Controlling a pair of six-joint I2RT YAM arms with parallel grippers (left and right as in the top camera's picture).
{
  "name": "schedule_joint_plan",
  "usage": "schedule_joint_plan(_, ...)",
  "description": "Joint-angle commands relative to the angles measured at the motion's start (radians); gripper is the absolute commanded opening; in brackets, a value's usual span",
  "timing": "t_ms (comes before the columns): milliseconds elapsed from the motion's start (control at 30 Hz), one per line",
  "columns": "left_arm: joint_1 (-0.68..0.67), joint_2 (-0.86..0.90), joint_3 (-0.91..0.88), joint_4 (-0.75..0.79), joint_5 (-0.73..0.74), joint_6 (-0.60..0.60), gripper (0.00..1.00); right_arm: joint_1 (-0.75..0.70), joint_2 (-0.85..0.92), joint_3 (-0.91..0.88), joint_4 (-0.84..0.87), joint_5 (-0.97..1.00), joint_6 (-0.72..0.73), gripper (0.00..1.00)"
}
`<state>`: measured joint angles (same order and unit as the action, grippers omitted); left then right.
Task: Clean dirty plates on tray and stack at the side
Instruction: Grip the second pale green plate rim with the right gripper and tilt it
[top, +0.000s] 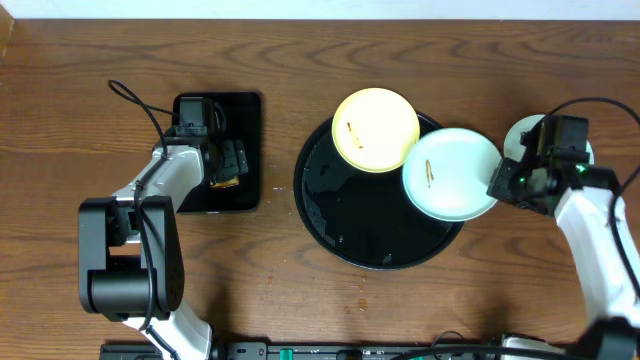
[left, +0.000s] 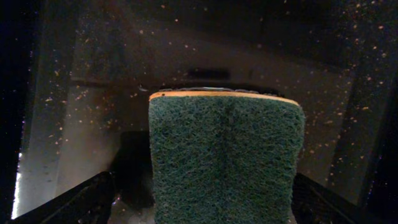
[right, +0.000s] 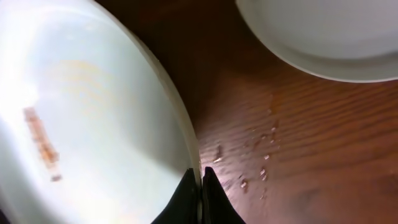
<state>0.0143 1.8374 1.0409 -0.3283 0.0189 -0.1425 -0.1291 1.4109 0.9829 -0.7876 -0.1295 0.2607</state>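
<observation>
The large round black tray lies mid-table. A pale yellow plate with small brown smears rests on its far rim. My right gripper is shut on the right rim of a mint-white plate that overlaps the tray's right side. In the right wrist view the fingers pinch that plate's rim, which carries a brown smear. A second mint-white plate lies on the table under my right arm and also shows in the right wrist view. My left gripper is open around a green sponge.
A smaller rectangular black tray lies at the left, with the sponge and my left gripper over it. Water drops dot the wooden table beside the held plate. Arm cables run near both table sides.
</observation>
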Motion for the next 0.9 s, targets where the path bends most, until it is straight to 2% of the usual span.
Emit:
schedule_joint_plan(0,0.002,-0.003,-0.003,0.001,-0.012,-0.002,0.89,0.056,-0.055,0.022,-0.039,-0.047,0.047,0.01)
schedule_joint_plan(267,0.002,-0.003,-0.003,0.001,-0.012,-0.002,0.89,0.217,-0.037,-0.055,-0.008,-0.035,0.158,0.01)
schedule_joint_plan(400,0.002,-0.003,-0.003,0.001,-0.012,-0.002,0.89,0.277,-0.032,-0.151,0.099,-0.035,0.243,0.01)
schedule_joint_plan(733,0.002,-0.003,-0.003,-0.002,-0.012,-0.002,0.89,0.322,-0.032,-0.318,0.291,-0.021,0.315,0.02)
schedule_joint_plan(767,0.002,-0.003,-0.003,-0.002,-0.012,-0.002,0.89,0.322,-0.032,-0.327,0.304,-0.021,0.315,0.1)
schedule_joint_plan(800,0.002,-0.003,-0.003,-0.002,-0.012,-0.002,0.89,0.322,-0.032,-0.33,0.309,-0.021,0.313,0.22)
schedule_joint_plan(867,0.002,-0.003,-0.003,-0.002,-0.012,-0.002,0.89,0.322,-0.032,-0.325,0.316,-0.028,0.255,0.3)
